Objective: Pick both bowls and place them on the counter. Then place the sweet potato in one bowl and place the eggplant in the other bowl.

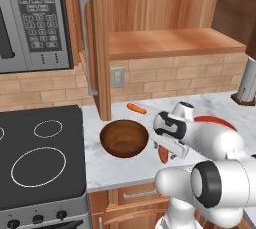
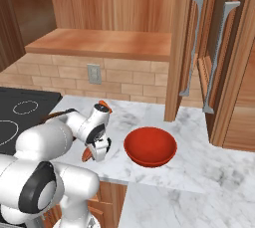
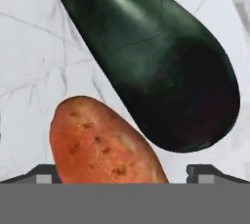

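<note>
Both bowls sit on the marbled bench (image 1: 110, 170) already. The brown wooden bowl (image 1: 124, 138) is close to the stovetop (image 1: 40, 155), and the red bowl (image 2: 150, 146) is further along toward the tall cabinet (image 2: 219, 67), upright and with nothing in it. From the left base camera only a red sliver of it peeks out behind the arm.

The hand (image 2: 100, 151) is down low between the two bowls, right over the veggies, with its jaws spread wide — nothing gripped. In the hand camera its two dark tips sit far out at the left and right of the bottom edge, and the sweet potato (image 3: 100, 142) lies between them on the stone. Whether the tips are touching it I can't tell from this angle.

The eggplant (image 3: 156, 66) lies just beside the sweet potato, angled across the hand camera's picture with its stem end at the upper left and its fat end at the lower right. The two look like they're touching or as good as — hard to call.

From the base cameras you only catch a bit of orange-red of the sweet potato sticking out under the hand, right by the wooden bowl's rim.

There's also a carrot (image 1: 136, 108) lying further back on the bench near the brick wall, well apart from the rest.
</note>
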Motion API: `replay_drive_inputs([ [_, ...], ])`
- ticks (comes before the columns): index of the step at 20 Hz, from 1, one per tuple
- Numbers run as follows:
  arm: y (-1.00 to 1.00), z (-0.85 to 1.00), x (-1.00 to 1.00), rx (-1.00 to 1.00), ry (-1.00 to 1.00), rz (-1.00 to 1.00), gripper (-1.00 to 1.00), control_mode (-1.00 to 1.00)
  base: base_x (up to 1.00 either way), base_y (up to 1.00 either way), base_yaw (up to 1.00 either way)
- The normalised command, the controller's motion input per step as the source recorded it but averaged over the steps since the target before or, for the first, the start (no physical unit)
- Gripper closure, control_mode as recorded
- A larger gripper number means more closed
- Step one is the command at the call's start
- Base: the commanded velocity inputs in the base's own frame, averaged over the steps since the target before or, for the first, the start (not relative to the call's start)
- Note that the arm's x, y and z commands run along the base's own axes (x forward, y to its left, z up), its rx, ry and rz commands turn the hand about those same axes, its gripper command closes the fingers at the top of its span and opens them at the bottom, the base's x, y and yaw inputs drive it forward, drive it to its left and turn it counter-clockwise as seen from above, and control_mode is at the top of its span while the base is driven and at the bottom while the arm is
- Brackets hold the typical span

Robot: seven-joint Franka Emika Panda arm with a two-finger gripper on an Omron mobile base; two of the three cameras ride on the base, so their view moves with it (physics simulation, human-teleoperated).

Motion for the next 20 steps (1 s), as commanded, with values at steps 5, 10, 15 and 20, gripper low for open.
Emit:
replay_drive_inputs([
  [5,0.01,-0.37,-0.16,0.0,0.0,0.0,1.0,-1.0,0.0,0.0,0.0],
  [10,0.0,-0.03,-0.14,0.0,0.0,-0.01,1.0,-1.0,0.0,0.0,0.0],
  [15,0.0,0.42,-0.34,-0.01,0.0,-0.06,1.0,-1.0,0.0,0.0,0.0],
  [20,0.0,0.67,-0.32,0.0,0.0,-0.08,1.0,-1.0,0.0,0.0,0.0],
])
